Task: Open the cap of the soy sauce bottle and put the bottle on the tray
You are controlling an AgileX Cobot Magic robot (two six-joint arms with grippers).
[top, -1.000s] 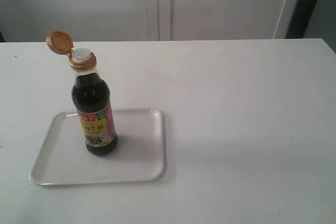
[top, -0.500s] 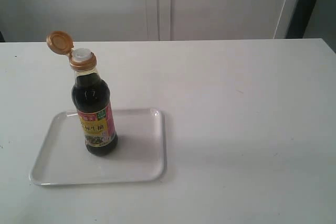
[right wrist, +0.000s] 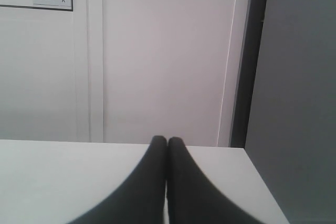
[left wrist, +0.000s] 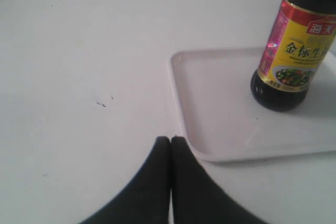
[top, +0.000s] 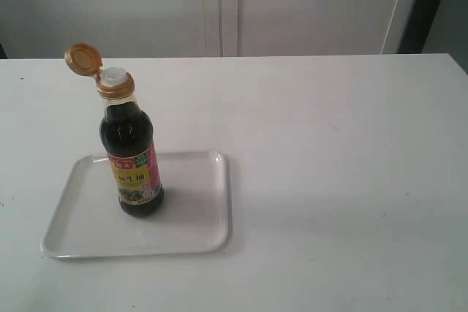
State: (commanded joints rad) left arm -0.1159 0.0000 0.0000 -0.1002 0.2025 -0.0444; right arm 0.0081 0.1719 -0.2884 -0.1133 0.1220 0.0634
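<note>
The soy sauce bottle [top: 131, 158] stands upright on the white tray [top: 190, 224], toward the tray's middle. Its golden-orange cap [top: 82, 58] is flipped open and tilts back from the collar, baring the white spout [top: 114, 76]. In the left wrist view the bottle's lower half [left wrist: 294, 51] rests on the tray [left wrist: 210, 129]. My left gripper [left wrist: 170, 139] is shut and empty, just off the tray's near corner. My right gripper [right wrist: 167, 139] is shut and empty above the table, facing the wall. Neither arm appears in the exterior view.
The white table [top: 336, 151] reaches back to a pale wall with panel seams [top: 221, 5]. A dark vertical strip [top: 428, 5] stands at the far right. The table's right edge [right wrist: 262, 182] shows in the right wrist view.
</note>
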